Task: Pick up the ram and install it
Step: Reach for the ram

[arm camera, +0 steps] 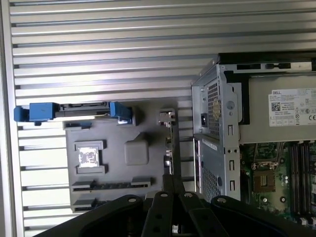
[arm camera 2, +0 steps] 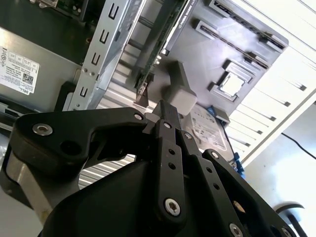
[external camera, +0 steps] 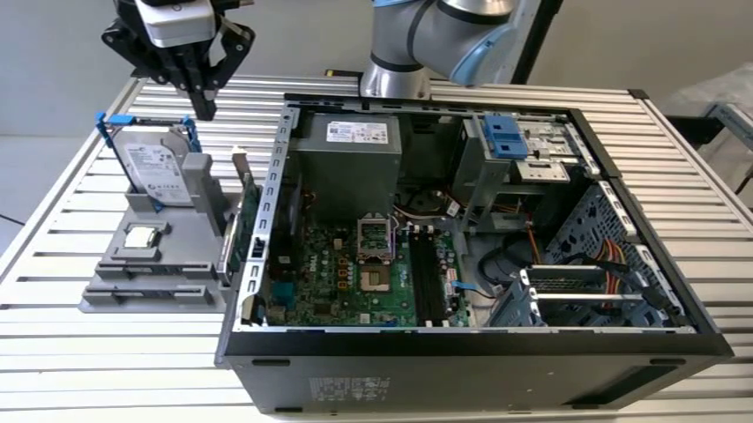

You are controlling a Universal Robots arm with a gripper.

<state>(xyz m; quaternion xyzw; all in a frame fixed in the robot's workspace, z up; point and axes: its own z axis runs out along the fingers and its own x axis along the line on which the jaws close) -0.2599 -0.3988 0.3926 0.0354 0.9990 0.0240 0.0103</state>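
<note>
1. A slatted metal table point(external camera: 70, 176) carries everything; the wall behind it is plain and pale.
2. Nearest in the exterior view stands an open computer case point(external camera: 471, 352). Its motherboard point(external camera: 353, 273) is exposed, and its near outer wall is wholly in view.
3. On the exterior view's left of the case lies a gray holder point(external camera: 141, 295), with a small square chip point(external camera: 141, 236) seated in it.
4. The ram point(external camera: 231, 231) is stood on edge in the slots at the holder's near end. Its lower edge is sunk in the holder and cannot be seen. In the first wrist view it point(arm camera: 171, 148) is shown only edge-on, as a thin line.
5. Farther back, a hard drive point(external camera: 153, 167) with blue brackets is stood upright in the holder, its lower part hidden by the holder's walls.
6. Farthest, the gripper point(external camera: 206, 112) is held above the holder's far end, apart from the ram. Its fingers point(arm camera: 168, 190) are drawn together with nothing between them.
7. The arm point(external camera: 436, 35) is cut off at the top.
</note>
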